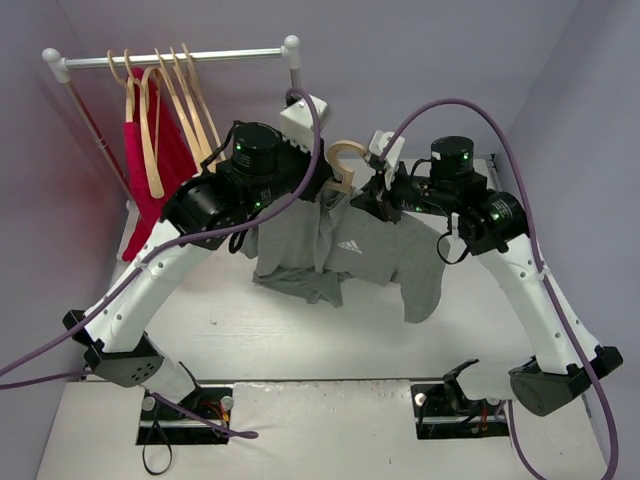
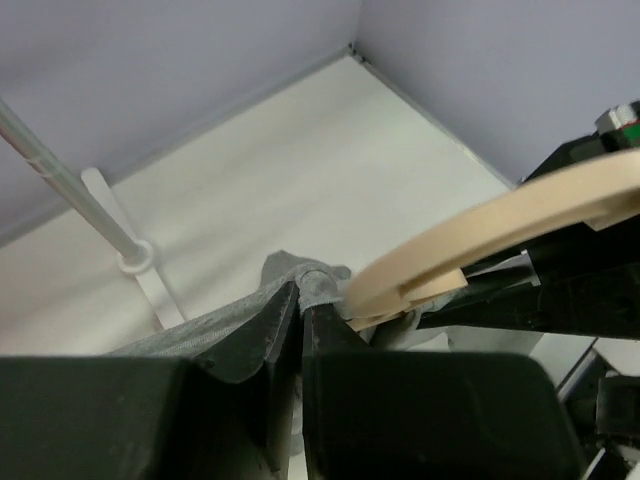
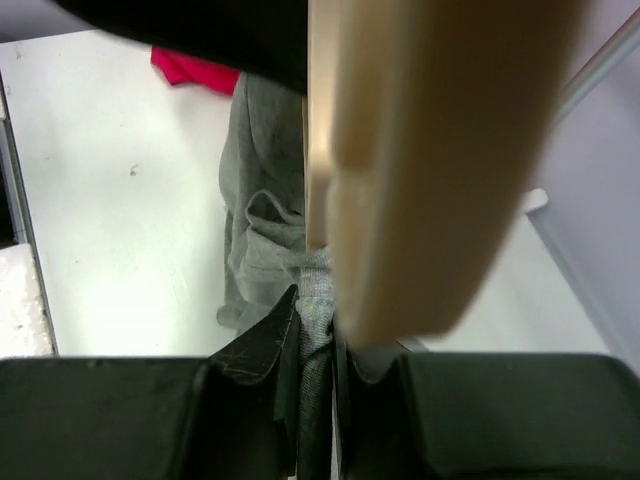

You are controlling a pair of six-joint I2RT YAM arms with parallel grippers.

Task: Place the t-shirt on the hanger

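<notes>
The grey t-shirt [image 1: 340,250], with a white logo on the chest, hangs in the air between both grippers above the table. The pale wooden hanger [image 1: 345,165] sits at its collar, hook up. My left gripper [image 1: 325,190] is shut on a fold of the t-shirt's edge [image 2: 318,282], just left of the hanger [image 2: 500,235]. My right gripper [image 1: 372,200] is shut on t-shirt fabric [image 3: 320,290], with the hanger [image 3: 430,150] close and blurred right over its jaws. Most of the hanger's arms are hidden by the cloth and arms.
A white clothes rail [image 1: 170,58] stands at the back left with several wooden hangers [image 1: 185,100] and a bright red garment [image 1: 150,170] that also shows in the right wrist view [image 3: 195,70]. The rail's post [image 2: 70,185] is near the left gripper. Walls close in behind.
</notes>
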